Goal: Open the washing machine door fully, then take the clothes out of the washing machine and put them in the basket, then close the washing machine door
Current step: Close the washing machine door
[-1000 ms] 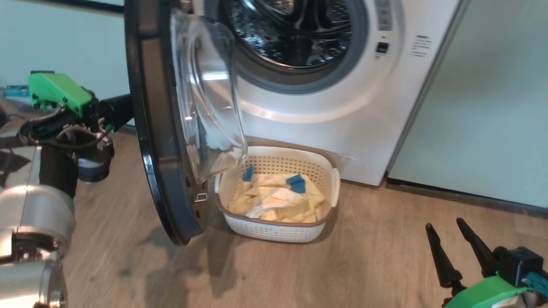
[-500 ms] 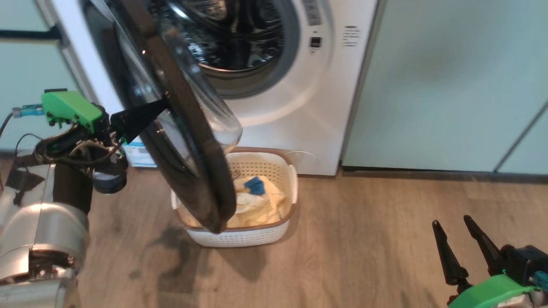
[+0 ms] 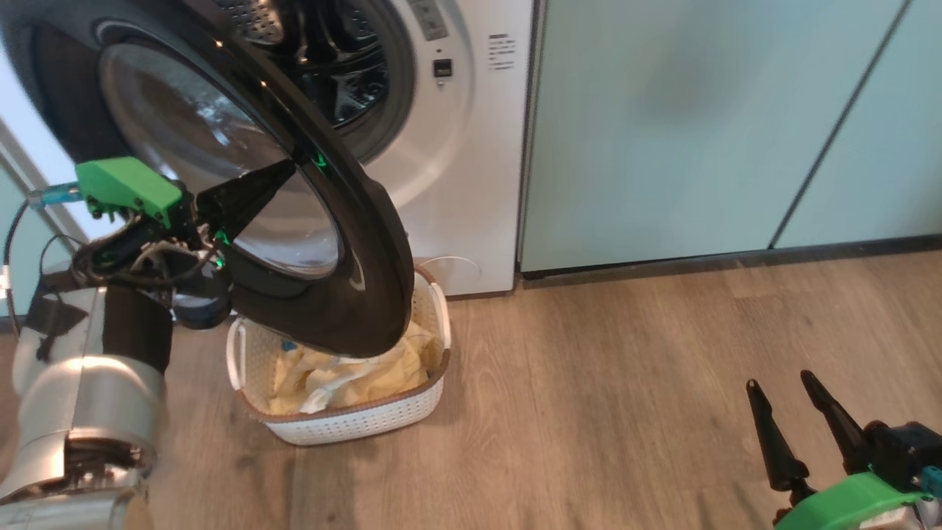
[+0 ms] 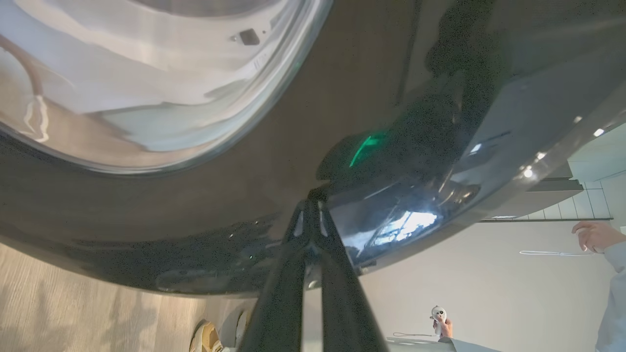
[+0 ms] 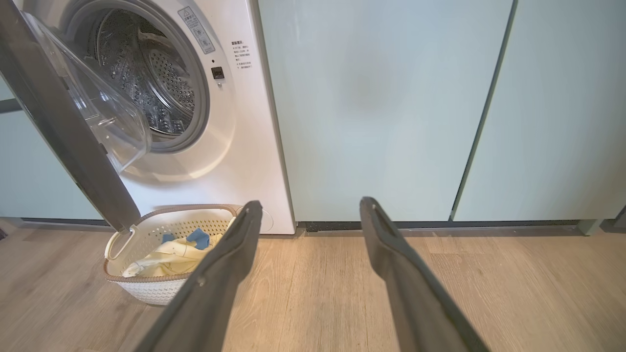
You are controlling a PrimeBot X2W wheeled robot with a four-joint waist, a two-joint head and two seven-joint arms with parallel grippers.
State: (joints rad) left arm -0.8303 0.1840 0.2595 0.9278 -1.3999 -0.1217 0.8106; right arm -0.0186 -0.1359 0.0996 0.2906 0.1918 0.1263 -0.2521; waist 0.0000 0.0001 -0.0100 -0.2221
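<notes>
Door (image 3: 368, 243) ajar; left gripper (image 4: 311, 198) touches it.

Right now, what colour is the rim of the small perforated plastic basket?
Brown, on the cream-white perforated plastic basket; clearest in the right wrist view.

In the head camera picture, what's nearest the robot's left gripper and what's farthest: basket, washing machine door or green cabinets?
1. The washing machine door: the left gripper touches its black ring with its tips.
2. The basket: on the floor, just below.
3. The green cabinets: far off to the right.
</notes>
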